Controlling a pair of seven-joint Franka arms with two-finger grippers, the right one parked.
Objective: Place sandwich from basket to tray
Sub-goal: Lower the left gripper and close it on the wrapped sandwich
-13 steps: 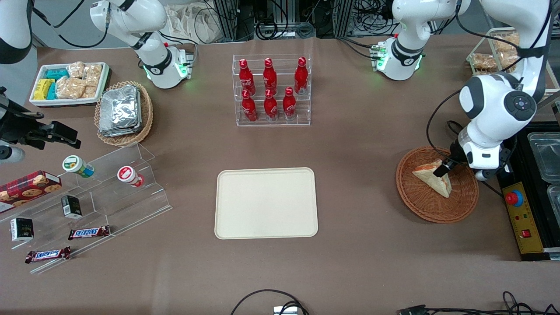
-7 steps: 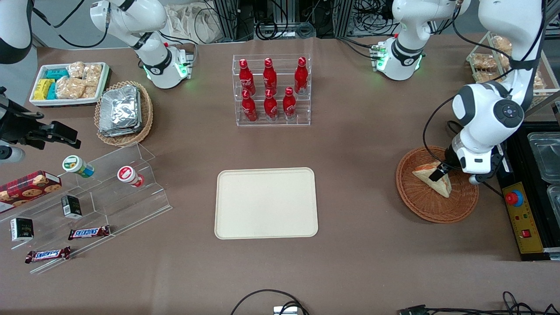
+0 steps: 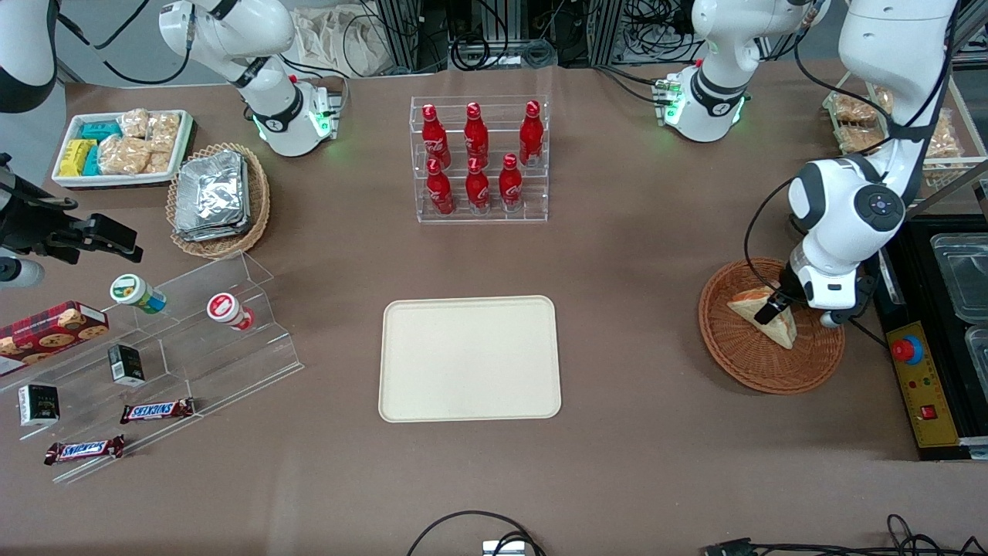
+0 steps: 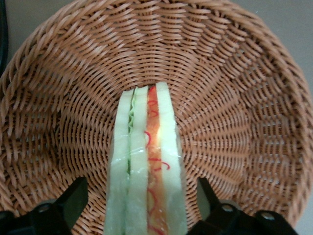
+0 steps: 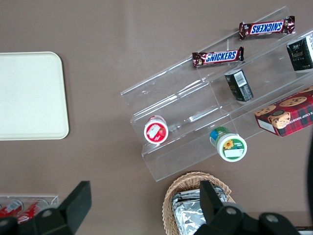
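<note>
i see the sandwich (image 4: 146, 166) lying in the basket (image 3: 770, 368), which sits near the working arm's end of the table, and my gripper (image 4: 142, 203) is right down over it with its two fingers (image 4: 73, 198) spread wide, one on each side of the bread and not squeezing yet. i think the sandwich is light and very soft, so a hard pinch would squash it or push the filling out. i would take it by the two flat bread faces near the middle and close gently before carrying it to the tray (image 3: 469, 358) in the middle of the table.
</note>
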